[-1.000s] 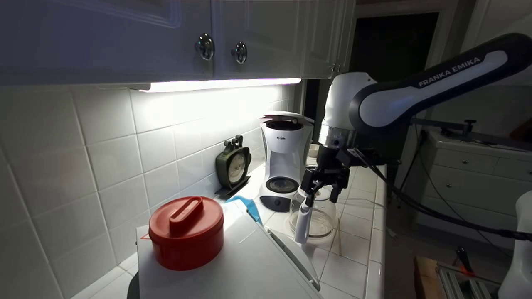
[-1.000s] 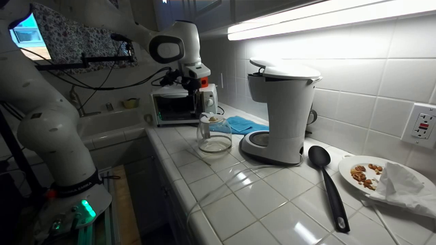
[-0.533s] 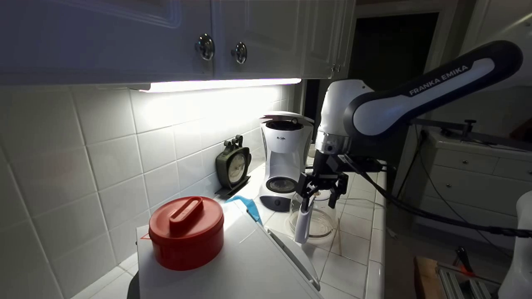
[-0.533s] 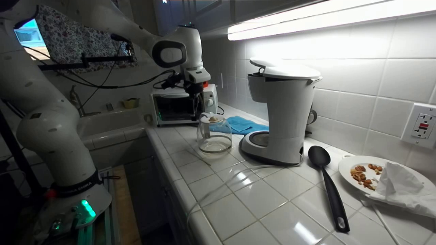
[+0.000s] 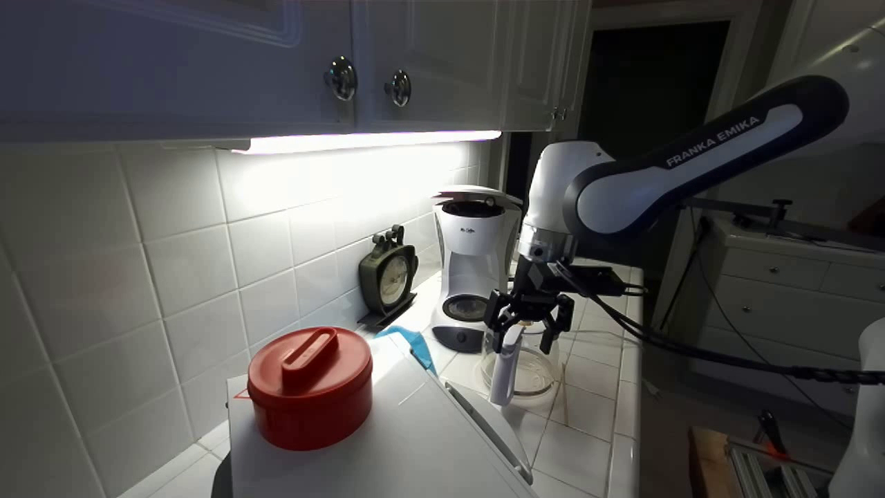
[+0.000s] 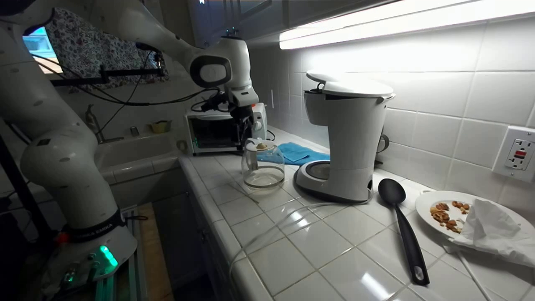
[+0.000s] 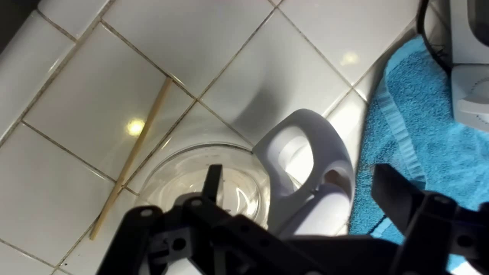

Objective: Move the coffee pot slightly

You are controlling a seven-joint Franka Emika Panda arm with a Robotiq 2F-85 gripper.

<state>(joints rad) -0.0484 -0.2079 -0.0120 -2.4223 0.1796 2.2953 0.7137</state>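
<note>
The coffee pot is a clear glass carafe [image 6: 263,173] with a white rim and handle. It stands upright on the tiled counter, beside the coffee machine. Its white handle [image 5: 507,370] points toward the toaster oven. In the wrist view, the glass [image 7: 244,183] shows at lower middle, partly hidden by a finger, and the handle [image 7: 330,141] lies between the spread fingers. My gripper [image 7: 300,181] is open and points down over the handle's upper end, one finger on each side. It also shows in both exterior views [image 5: 522,346] [image 6: 245,142]. No grip on the handle is visible.
The white coffee machine [image 6: 351,138] stands close to the pot. A toaster oven [image 6: 217,131] carries a red lidded vessel [image 5: 311,387]. A blue towel [image 7: 412,114], a thin stick [image 7: 133,151], a cord [image 6: 276,223], a black spoon [image 6: 403,225] and a plate [image 6: 428,211] lie around.
My gripper has come down and shifted slightly left in an exterior view, from above the handle to around its top. It stays open. The coffee pot has not moved.
</note>
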